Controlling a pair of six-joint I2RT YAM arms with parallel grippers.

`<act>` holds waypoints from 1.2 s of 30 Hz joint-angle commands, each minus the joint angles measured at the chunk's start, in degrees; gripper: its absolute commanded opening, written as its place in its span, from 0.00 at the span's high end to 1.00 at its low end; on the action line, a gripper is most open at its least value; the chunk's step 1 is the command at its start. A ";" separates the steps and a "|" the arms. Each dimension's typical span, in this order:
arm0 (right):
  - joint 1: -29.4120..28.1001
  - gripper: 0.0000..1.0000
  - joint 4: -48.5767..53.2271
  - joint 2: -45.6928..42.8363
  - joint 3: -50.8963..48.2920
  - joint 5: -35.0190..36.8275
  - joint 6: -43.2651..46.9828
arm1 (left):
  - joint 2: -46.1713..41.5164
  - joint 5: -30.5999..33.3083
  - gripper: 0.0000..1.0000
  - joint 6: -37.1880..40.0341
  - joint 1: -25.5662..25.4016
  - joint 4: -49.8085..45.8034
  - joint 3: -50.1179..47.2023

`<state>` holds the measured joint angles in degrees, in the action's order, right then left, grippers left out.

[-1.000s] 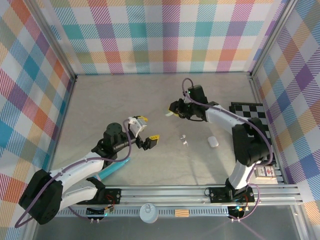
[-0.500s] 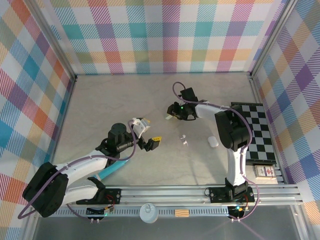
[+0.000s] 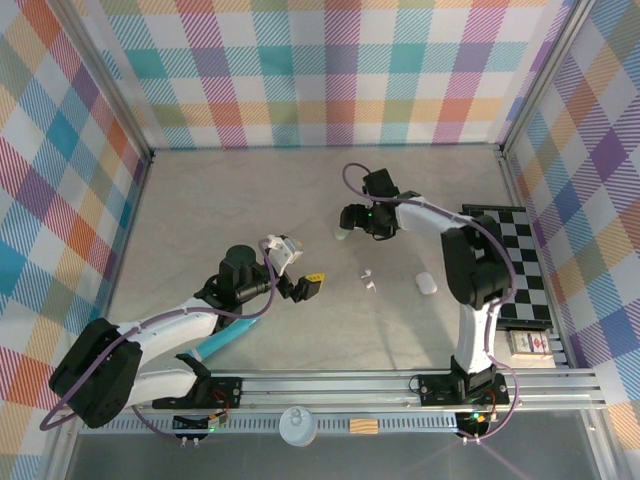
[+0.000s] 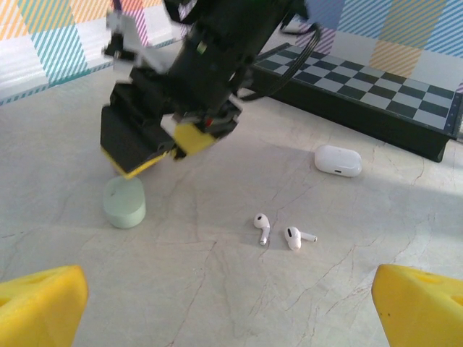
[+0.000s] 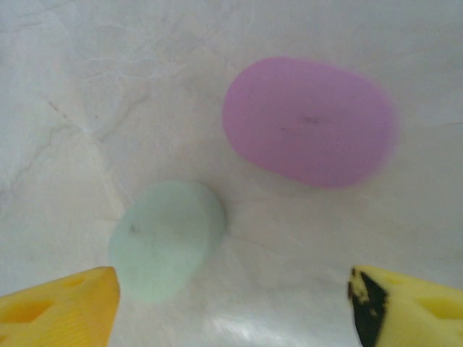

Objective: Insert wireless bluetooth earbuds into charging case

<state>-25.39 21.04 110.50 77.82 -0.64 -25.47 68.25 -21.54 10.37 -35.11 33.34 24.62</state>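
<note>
Hovering over a mint green case (image 5: pixel 165 238) and a purple case (image 5: pixel 309 121), both closed on the table (image 5: pixel 72 72), the right gripper (image 5: pixel 231 303) stands wide open and holds nothing; a second ago it was nearly shut. Two white earbuds (image 4: pixel 291 237) lie loose near a closed white case (image 4: pixel 338 160). The left gripper (image 4: pixel 231 314) gapes empty.

Lab test cell: plaid walls (image 3: pixel 330 70), aluminium frame rail (image 3: pixel 350 382), stone-look tabletop (image 3: pixel 250 200).
</note>
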 commanded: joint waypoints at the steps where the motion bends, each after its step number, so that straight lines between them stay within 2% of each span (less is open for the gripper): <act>1: 0.56 0.13 7.13 -9.18 -3.67 10.04 7.12 | 0.48 -0.61 0.00 0.94 -0.75 1.63 1.20; 6: 1.97 0.10 14.64 -19.91 -14.33 16.69 -0.63 | 0.95 -1.71 0.00 0.98 -0.75 0.47 2.82; 11: 4.20 0.05 17.46 -30.66 -27.33 15.30 -7.64 | 2.55 -3.68 0.00 -0.48 -1.57 1.35 4.41; 14: 5.80 0.04 16.95 -33.53 -32.65 13.10 -9.43 | 3.75 -4.25 0.00 -1.49 -2.39 2.28 5.06; 27: 6.67 0.06 9.51 -26.79 -34.67 9.15 -4.13 | 6.46 -4.83 0.00 -4.52 -3.54 6.25 5.70; 33: 6.00 0.10 7.89 -27.54 -35.79 3.41 -5.81 | 6.43 -4.67 0.00 -4.39 -3.56 5.95 5.87; 36: 5.09 0.13 8.91 -28.73 -35.59 3.38 -6.17 | 6.79 -4.78 0.00 -4.39 -3.56 6.64 5.96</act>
<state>-19.46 29.69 83.44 42.78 4.97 -30.94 74.59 -25.02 6.66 -37.87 37.71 29.10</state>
